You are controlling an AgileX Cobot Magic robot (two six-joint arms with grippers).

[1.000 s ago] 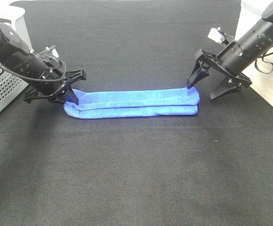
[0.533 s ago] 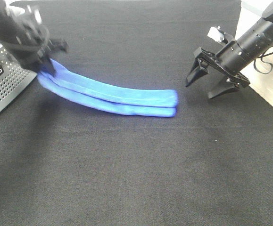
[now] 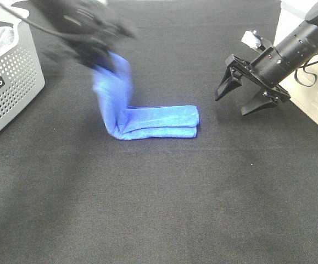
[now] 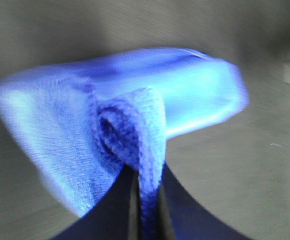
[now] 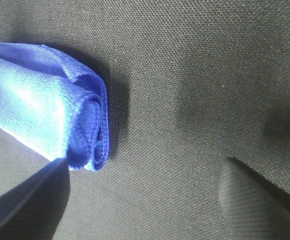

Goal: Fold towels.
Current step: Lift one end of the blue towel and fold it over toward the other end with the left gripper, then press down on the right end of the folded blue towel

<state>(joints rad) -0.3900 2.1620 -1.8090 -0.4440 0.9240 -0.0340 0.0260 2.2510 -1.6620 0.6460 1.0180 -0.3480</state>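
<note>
A blue towel (image 3: 148, 121), folded into a long strip, lies on the black table. Its left end is lifted and hangs bent from my left gripper (image 3: 101, 52), which is blurred and shut on it above the table's back left. In the left wrist view the towel (image 4: 134, 130) is pinched between the dark fingers. My right gripper (image 3: 242, 99) is open and empty, just right of the towel's free right end. That end shows in the right wrist view (image 5: 59, 125).
A grey perforated basket (image 3: 7, 82) stands at the far left edge. A pale surface (image 3: 312, 104) borders the black table at the right. Open black cloth lies in front of the towel.
My left gripper has lifted the towel's left end and carried it up and to the right, dragging the towel left. My right gripper stayed open and nearly still.
</note>
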